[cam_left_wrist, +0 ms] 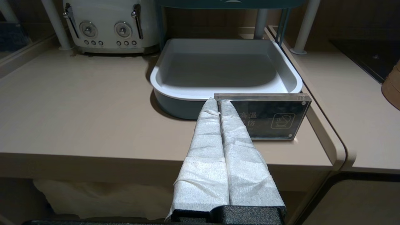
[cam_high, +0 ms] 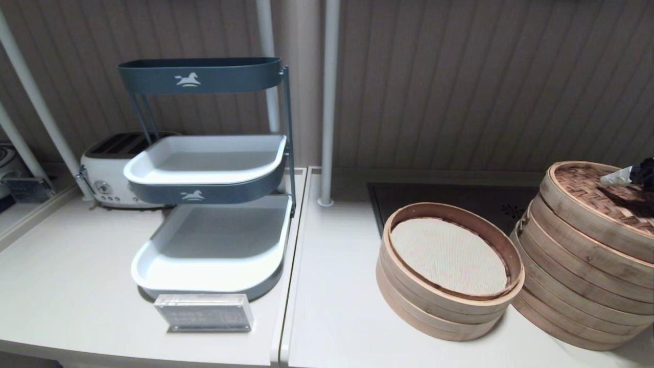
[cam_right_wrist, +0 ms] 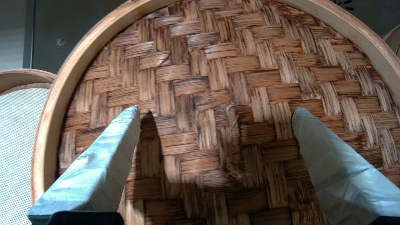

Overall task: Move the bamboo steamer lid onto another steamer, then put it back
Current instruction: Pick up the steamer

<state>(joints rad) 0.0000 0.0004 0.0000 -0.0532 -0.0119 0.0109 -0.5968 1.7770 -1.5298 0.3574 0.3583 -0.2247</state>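
Observation:
The bamboo steamer lid (cam_high: 582, 191) lies on top of the taller steamer stack (cam_high: 567, 291) at the right edge of the counter, its reddish-brown woven top showing. My right gripper (cam_high: 633, 176) hovers just above the lid. In the right wrist view the right gripper (cam_right_wrist: 215, 111) is open, its wrapped fingers (cam_right_wrist: 103, 162) on either side of the small centre knot (cam_right_wrist: 231, 125) with nothing between them. The shorter steamer (cam_high: 444, 301) stands uncovered to the left of the stack, its white mesh liner (cam_high: 449, 253) exposed. My left gripper (cam_left_wrist: 218, 101) is shut and empty, parked low at the left counter's front edge.
A dark three-tier tray rack (cam_high: 209, 168) and a white toaster (cam_high: 104, 174) occupy the left counter. An acrylic sign (cam_high: 204, 312) stands before the bottom tray (cam_left_wrist: 225, 90). A black hob (cam_high: 449, 199) lies behind the steamers. Two white poles (cam_high: 329, 102) rise at the back.

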